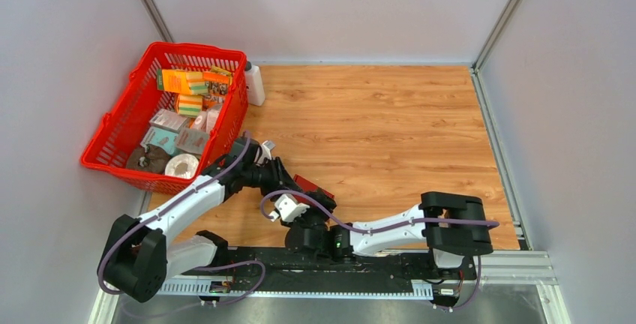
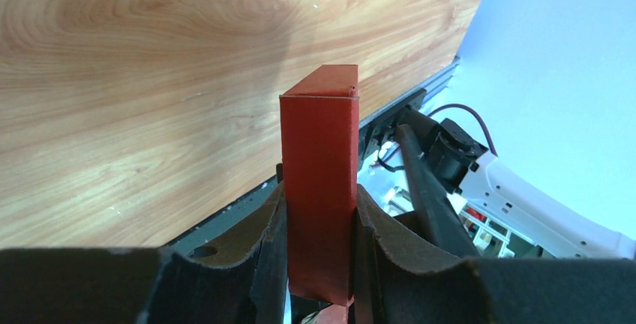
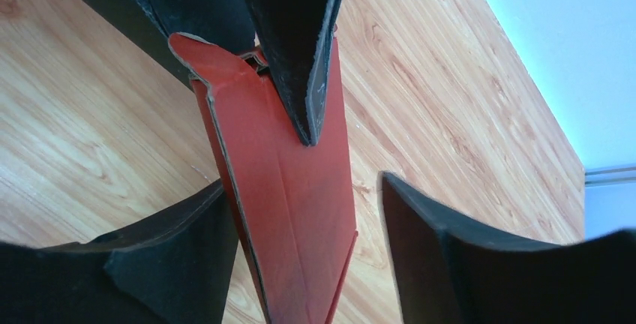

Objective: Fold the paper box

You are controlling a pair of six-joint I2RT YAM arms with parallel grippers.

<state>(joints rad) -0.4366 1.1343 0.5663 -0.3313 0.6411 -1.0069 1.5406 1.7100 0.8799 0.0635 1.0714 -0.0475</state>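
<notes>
Top external, grey-walled wooden table (image 1: 390, 114), left hand (image 2: 319, 238) gripping paper box (image 2: 319, 151), right hand (image 3: 300, 185) open.

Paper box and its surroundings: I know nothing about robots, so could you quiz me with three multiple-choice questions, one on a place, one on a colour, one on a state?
1. Where on the table does the red basket stand?
A) far left
B) far right
C) between the arm bases

2. What colour is the paper box?
A) teal
B) white
C) dark red

3. How is the left gripper?
A) open and empty
B) shut on the paper box
C) out of sight

Answers:
1 A, the top view shows it at the far left edge.
2 C, both wrist views show dark red card.
3 B, it clamps both sides of the box.
</notes>
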